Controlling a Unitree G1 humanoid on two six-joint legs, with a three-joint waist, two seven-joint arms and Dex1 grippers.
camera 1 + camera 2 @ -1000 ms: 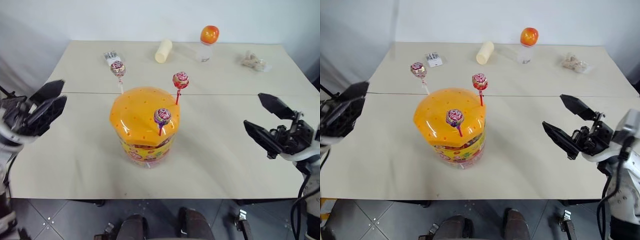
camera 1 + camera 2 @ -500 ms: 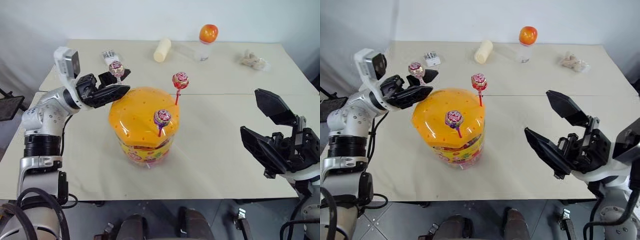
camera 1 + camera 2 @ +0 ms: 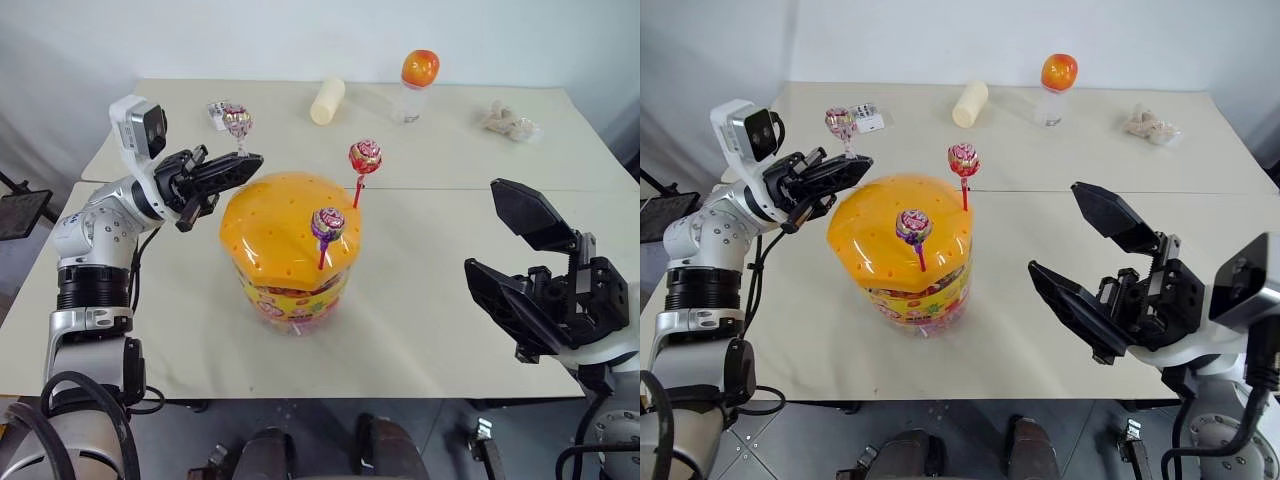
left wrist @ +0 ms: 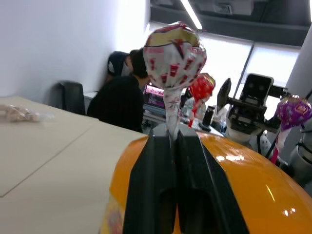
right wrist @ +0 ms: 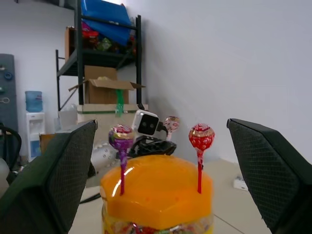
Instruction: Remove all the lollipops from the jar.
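While left gripper (image 3: pixel 243 160) pinches, lollipop (image 3: pixel 237 121) stands upright

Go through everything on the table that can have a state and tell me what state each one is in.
Left tool: shut on the far-left lollipop's stick.
Right tool: open, holding nothing.
Far-left lollipop: gripped.
Red lollipop: upright in lid.
Purple lollipop: upright in lid.
Jar: lid on.

Table (image 3: pixel 450 330): pale beige top with a seam line running across the middle.
Jar (image 3: pixel 290 250): stands near the centre, on the near half.
Back row, far half: small white packet (image 3: pixel 219 111), cream cylinder (image 3: pixel 327 101), clear bottle with an orange ball top (image 3: pixel 415 82), crumpled clear wrapper (image 3: pixel 508 121).
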